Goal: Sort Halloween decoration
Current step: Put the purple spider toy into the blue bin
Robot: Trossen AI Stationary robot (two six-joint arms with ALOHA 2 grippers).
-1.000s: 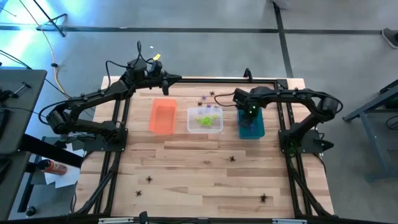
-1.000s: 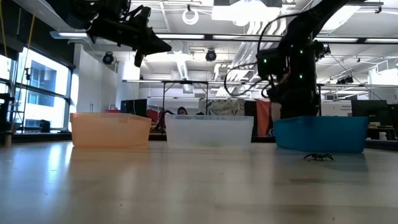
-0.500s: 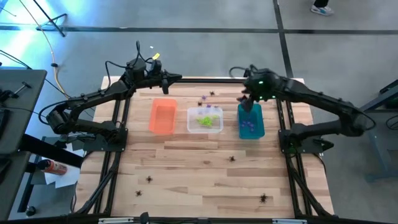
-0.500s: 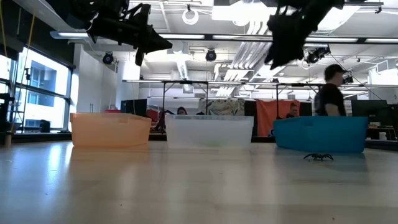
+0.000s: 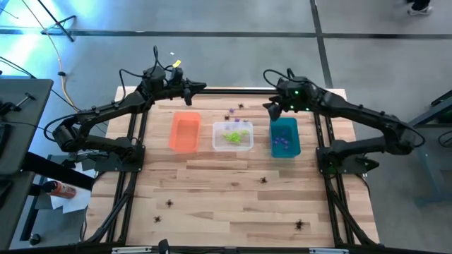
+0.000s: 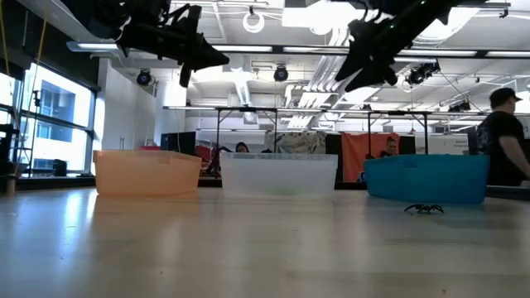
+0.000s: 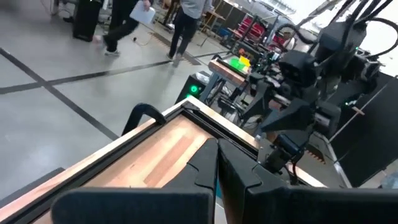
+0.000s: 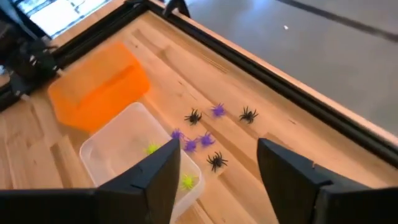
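Right gripper [image 8: 214,171], jaws apart and empty, has lifted out of the teal bin [image 5: 285,136] and swung toward the far edge, where purple spiders [image 8: 198,141] and black spiders [image 8: 216,160] lie loose beside the clear bin [image 5: 232,135]; a drop looks done, another pick likely next. Left gripper [image 5: 201,87] stays shut above the far edge near the orange bin [image 5: 184,131]

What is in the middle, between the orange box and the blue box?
A clear bin holding lime green spiders sits between the orange bin and teal bin; the high view shows it.
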